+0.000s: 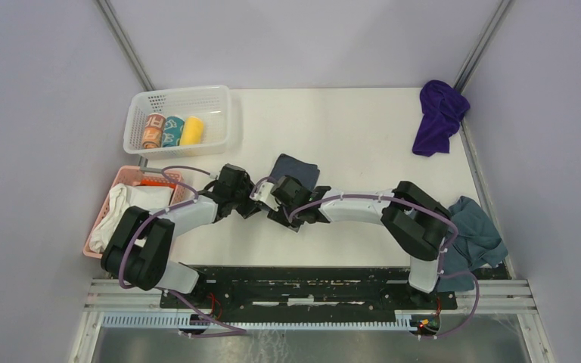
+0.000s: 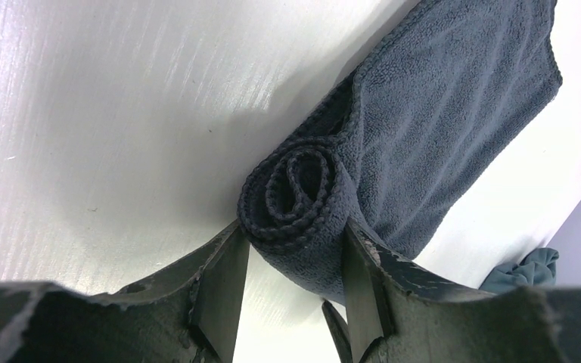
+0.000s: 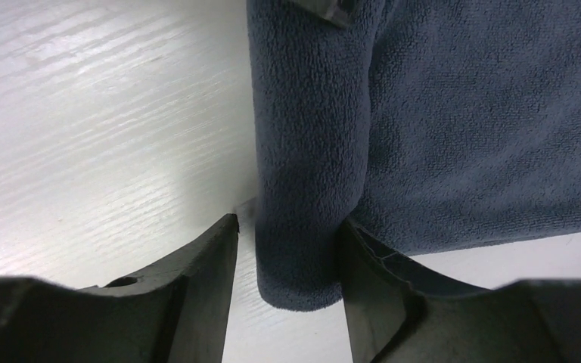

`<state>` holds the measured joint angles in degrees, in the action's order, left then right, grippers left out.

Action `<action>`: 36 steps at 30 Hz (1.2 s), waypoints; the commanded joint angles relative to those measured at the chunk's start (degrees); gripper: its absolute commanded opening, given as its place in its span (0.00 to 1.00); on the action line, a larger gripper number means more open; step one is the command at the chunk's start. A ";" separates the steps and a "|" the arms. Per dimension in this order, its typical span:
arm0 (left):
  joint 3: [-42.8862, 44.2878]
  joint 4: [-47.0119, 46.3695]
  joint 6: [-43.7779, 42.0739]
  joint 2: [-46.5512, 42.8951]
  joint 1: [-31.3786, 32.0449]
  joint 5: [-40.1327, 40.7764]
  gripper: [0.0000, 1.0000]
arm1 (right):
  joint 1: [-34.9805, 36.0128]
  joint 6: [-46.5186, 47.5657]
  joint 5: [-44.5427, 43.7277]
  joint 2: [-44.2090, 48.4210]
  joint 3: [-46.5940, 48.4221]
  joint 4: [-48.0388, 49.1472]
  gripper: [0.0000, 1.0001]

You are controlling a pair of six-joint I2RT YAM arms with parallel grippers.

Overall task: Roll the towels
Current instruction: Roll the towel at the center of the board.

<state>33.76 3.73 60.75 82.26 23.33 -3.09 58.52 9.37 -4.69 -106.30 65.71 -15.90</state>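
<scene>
The dark slate-grey towel [image 1: 296, 168] lies mid-table, partly rolled; its flat part [image 2: 454, 98] stretches away from a tight spiral roll [image 2: 299, 189]. My left gripper [image 2: 293, 227] straddles that roll's end, with both fingertips pressing the cloth. My right gripper [image 3: 287, 221] straddles the other end of the roll [image 3: 302, 189]: its right finger touches the cloth and a thin gap shows at the left finger. In the top view both grippers, left [image 1: 256, 203] and right [image 1: 278, 195], meet over the roll and hide it. The purple towel [image 1: 439, 115] lies crumpled at the far right corner.
A white basket [image 1: 181, 91] at the back left holds three rolled towels. A pink basket [image 1: 125, 172] with a white cloth [image 1: 121, 212] sits at the left edge. A teal-grey cloth [image 1: 475, 234] is heaped beside the right arm's base.
</scene>
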 commanded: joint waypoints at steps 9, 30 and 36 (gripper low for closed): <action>0.21 6.72 -4.78 -0.49 -2.09 4.12 0.62 | -0.52 -0.10 7.46 -4.12 4.61 -6.95 0.32; -5.88 12.68 -2.72 -23.59 -2.57 1.24 0.84 | -17.35 -14.66 63.38 -21.31 18.99 -17.10 0.24; -4.50 6.52 -2.47 -18.65 -2.51 -2.61 0.83 | -19.41 -16.13 65.45 -25.72 21.38 -18.49 0.24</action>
<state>28.10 16.34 58.52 61.65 20.97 -2.94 39.66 -5.28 58.30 -129.01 85.62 -32.40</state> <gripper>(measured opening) 0.839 0.305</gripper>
